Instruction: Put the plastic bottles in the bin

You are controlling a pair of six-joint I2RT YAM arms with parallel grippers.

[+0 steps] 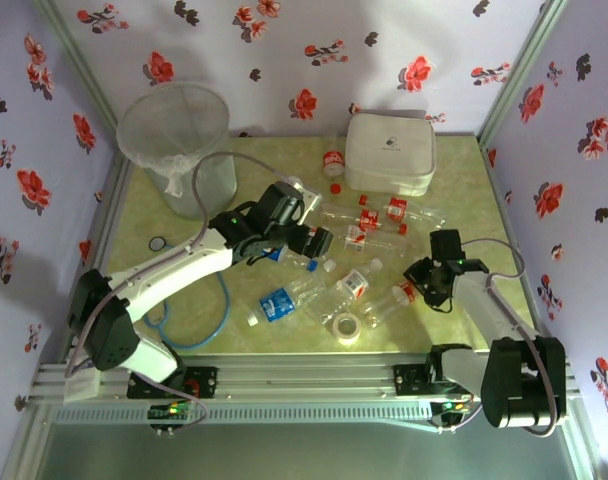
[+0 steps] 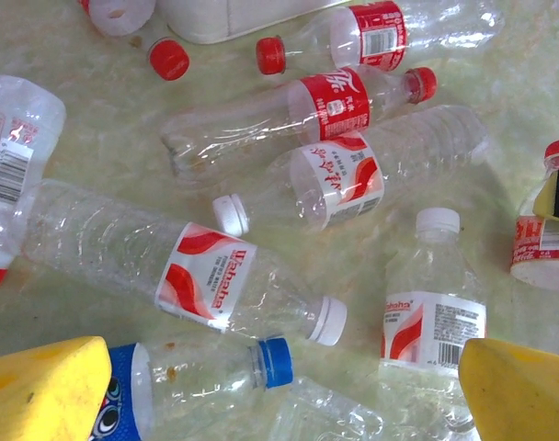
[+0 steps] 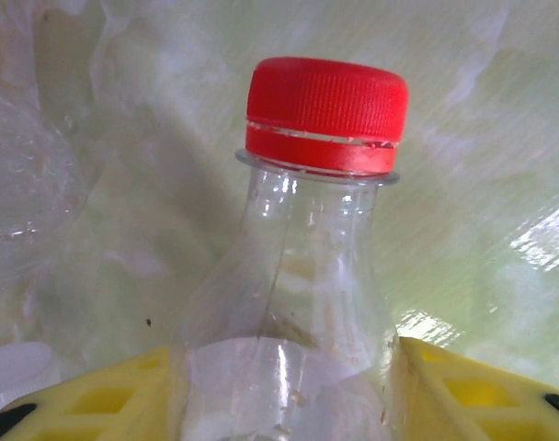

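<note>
Clear plastic bottles [image 1: 356, 285] with red or blue labels: scattered lying across the middle of the green marbled desk [image 1: 484, 200], well apart from the large clear plastic cylindrical bin [image 1: 199, 180] at the far left corner. Left gripper [image 2: 279, 395]: spread wide above the pile, holding nothing. Right gripper [image 3: 284, 395]: yellow fingers [image 3: 473, 386] pressed against both sides of one red-capped clear bottle [image 3: 325, 110].

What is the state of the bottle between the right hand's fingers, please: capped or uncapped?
Capped. The bottle between the right hand's yellow fingers has a red cap seated on its neck, above the ring.
</note>
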